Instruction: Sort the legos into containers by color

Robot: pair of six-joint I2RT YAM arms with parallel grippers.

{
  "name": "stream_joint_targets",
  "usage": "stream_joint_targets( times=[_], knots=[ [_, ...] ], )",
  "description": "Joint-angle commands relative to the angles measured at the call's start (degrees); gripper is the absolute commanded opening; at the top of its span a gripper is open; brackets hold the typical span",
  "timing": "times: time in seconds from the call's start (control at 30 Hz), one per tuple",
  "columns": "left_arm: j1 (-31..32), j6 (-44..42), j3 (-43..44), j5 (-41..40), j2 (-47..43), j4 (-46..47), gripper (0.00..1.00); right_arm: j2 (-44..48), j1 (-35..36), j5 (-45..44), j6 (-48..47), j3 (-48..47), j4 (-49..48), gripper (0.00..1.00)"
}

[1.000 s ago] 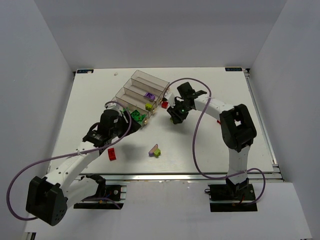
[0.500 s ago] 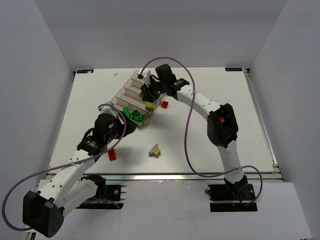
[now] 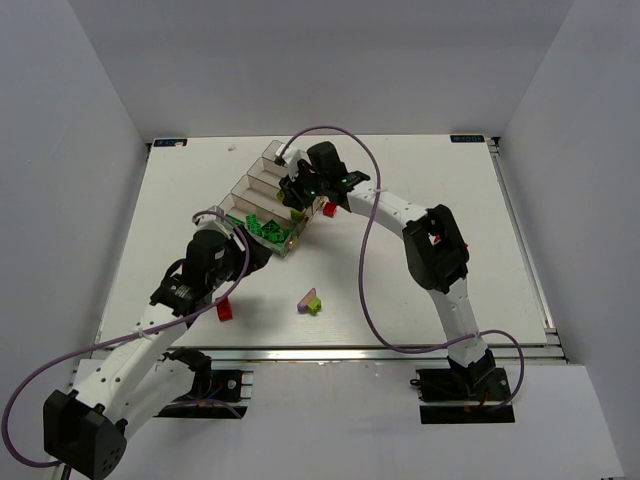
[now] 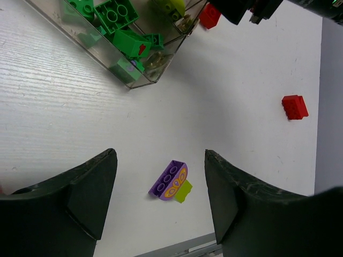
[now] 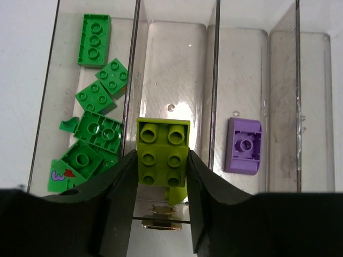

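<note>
The right claw [image 5: 161, 184] is clamped on a lime brick [image 5: 162, 152], studs up, jaws pressing its two long sides. It hangs over the second compartment from the left of the clear tray [image 5: 217, 80], which sits left of centre toward the far side of the table. A brick like this is probably light, hard and rigid, with smooth, slippery sides, so a squeeze across the flat flanks suits it and a short drop should not harm it, though it may bounce. The left claw [image 4: 159, 160] hovers with jaws apart and empty over the near table, to the left of and behind a purple brick joined to a lime piece [image 4: 169, 181]. The green bricks [image 5: 94, 40] lie in the leftmost compartment, and one purple brick [image 5: 245, 145] lies two compartments to their right. How high the held brick hangs above the compartment floor cannot be judged. Another lime scrap beneath it is mostly hidden, and in the top view the right arm covers the grip.
</note>
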State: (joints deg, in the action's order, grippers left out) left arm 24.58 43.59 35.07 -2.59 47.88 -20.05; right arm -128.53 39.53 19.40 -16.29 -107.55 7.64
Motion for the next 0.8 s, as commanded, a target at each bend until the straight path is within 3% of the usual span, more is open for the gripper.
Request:
stream_joint_targets(
  times=[0.0, 0.33, 0.4, 0.43, 0.53, 0.57, 0.63, 0.7, 0.73, 0.77],
  knots=[
    [0.1, 0.1, 0.3, -0.9, -0.8, -0.6, 0.76, -0.4, -0.2, 0.2, 0.2, 1.3, -3.7, 0.44],
    [0.1, -0.4, 0.9, -0.5, -0.2, 0.4, 0.76, 0.6, -0.7, 2.1, 1.5, -1.7, -1.0, 0.65],
    [0.1, -0.6, 0.9, -0.3, -0.2, 0.7, 0.76, 1.7, -0.9, 3.8, 1.0, -2.5, 2.1, 0.78],
    [0.1, -0.8, 1.1, -0.1, -0.2, 0.8, 0.76, 2.3, -0.9, 5.0, -1.7, -3.6, 3.9, 0.87],
    [0.1, -1.1, 0.8, 0.2, -0.6, 1.0, 0.74, 7.7, -1.7, 14.1, -12.1, 0.8, 10.9, 0.90],
    [0.1, -1.1, 0.0, 0.4, -0.8, 1.9, 0.72, 12.4, -2.3, 22.4, -15.4, 3.6, 12.6, 0.89],
    [0.1, -0.9, -1.0, 1.4, -1.8, 3.0, 0.67, 16.6, -3.2, 28.8, -22.4, 8.6, 18.4, 0.89],
    [0.1, -0.3, -3.1, 2.4, -2.4, 4.8, 0.61, 21.5, -3.1, 31.3, -29.6, 14.7, 29.8, 0.73],
    [0.1, 0.0, -3.7, 2.5, -3.1, 5.4, 0.53, 22.9, -3.1, 31.4, -31.1, 17.0, 32.8, 0.64],
    [0.1, 0.4, -4.7, 2.5, -3.5, 6.2, 0.49, 25.6, -3.1, 31.1, -32.6, 22.2, 36.7, 0.47]
  ],
)
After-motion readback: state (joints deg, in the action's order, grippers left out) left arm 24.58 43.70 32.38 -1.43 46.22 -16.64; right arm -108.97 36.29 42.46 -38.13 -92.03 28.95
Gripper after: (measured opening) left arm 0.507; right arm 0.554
